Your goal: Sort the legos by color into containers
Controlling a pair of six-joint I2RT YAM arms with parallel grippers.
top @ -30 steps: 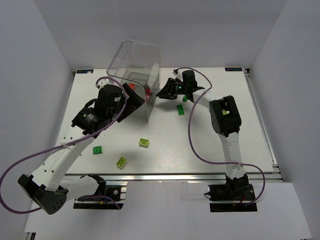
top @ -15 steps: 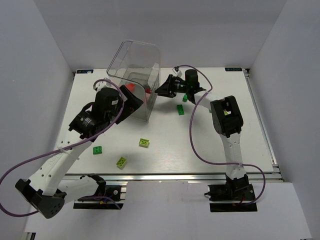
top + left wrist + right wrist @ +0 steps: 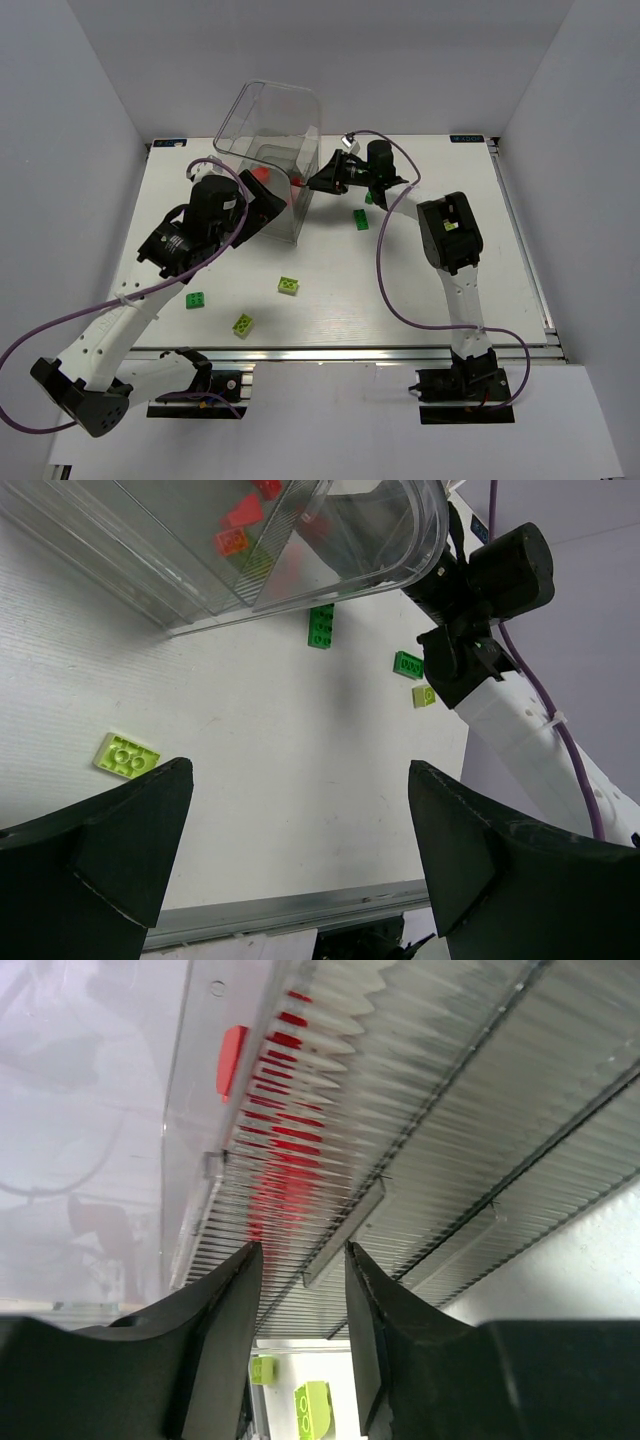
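Containers (image 3: pixel 420 1090) lie just ahead of the right gripper (image 3: pixel 300 1255).

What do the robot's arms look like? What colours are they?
Both are white tubes joined by chunky black joints. The left arm and the right arm each carry a thin purple cable hanging in big loops. The left gripper has wide, black, wedge-shaped fingers. The right gripper has black curved ones.
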